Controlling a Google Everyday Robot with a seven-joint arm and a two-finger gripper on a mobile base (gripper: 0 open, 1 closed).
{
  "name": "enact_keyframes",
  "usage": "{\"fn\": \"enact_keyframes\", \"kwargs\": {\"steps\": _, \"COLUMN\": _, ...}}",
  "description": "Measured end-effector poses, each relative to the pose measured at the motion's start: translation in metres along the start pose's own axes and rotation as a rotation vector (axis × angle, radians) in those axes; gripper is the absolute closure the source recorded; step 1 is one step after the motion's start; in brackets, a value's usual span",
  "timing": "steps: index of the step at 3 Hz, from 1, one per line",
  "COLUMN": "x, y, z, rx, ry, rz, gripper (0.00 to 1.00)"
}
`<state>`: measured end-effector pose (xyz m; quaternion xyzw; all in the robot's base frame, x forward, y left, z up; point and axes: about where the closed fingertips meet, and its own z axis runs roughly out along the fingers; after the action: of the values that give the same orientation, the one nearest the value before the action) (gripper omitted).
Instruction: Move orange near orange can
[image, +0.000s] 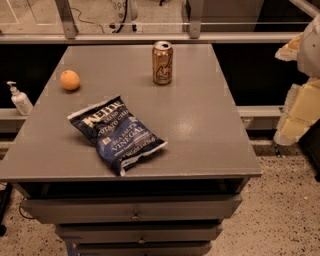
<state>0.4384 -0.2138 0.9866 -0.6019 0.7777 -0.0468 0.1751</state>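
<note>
The orange (70, 80) is a small round fruit lying on the grey table top (200, 120) near its left edge. The orange can (162, 62) stands upright at the back middle of the table, well to the right of the orange. My gripper (296, 117) shows as pale cream parts at the right edge of the camera view, off the table's right side and away from both things. It holds nothing that I can see.
A dark blue chip bag (117, 132) lies flat on the front left of the table, between the orange and the front edge. A white pump bottle (20, 99) stands on a ledge left of the table. Drawers (135, 210) are below the front edge.
</note>
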Motion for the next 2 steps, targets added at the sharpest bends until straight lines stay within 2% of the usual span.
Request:
{"fn": "enact_keyframes", "kwargs": {"steps": 1, "x": 0.0, "y": 0.0, "z": 0.0, "rx": 0.0, "ry": 0.0, "rz": 0.0, "gripper": 0.0}}
{"fn": "enact_keyframes", "kwargs": {"steps": 2, "x": -0.011, "y": -0.001, "z": -0.003, "rx": 0.012, "ry": -0.036, "rz": -0.011, "gripper": 0.0}}
